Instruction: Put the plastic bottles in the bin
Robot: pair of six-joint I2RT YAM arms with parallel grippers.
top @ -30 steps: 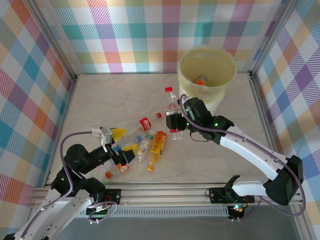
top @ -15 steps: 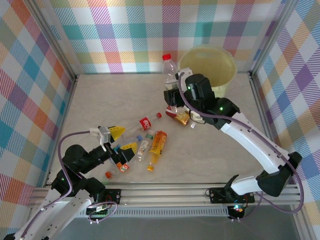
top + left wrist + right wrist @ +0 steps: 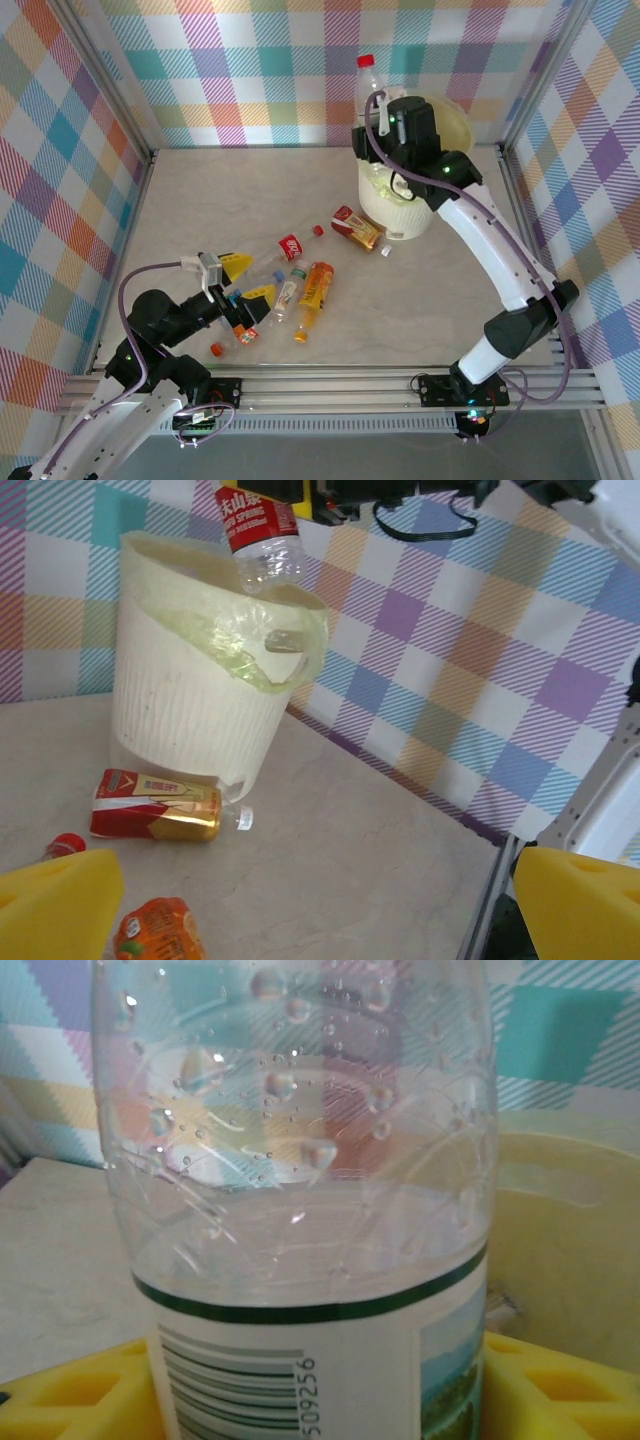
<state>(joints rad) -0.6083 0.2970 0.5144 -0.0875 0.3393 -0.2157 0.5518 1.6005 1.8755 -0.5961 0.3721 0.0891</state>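
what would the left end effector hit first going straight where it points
Probably the bare pale tabletop, then the plaid wall: the left end effector aims just right of the crushed red-and-gold plastic bottle and round pale-yellow plastic bin. Depth is unclear.

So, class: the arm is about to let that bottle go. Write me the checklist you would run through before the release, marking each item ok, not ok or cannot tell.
1. Right gripper clamped on the clear bottle: ok, its label sits between the jaws.
2. Bottle lifted above the rim of the bin: ok.
3. Bottle fully over the bin's mouth: cannot tell; it hangs close to the rim's edge.
4. Bin upright, liner folded over its rim: ok.
5. Left gripper away from the bin: ok, open, low over the loose bottles.
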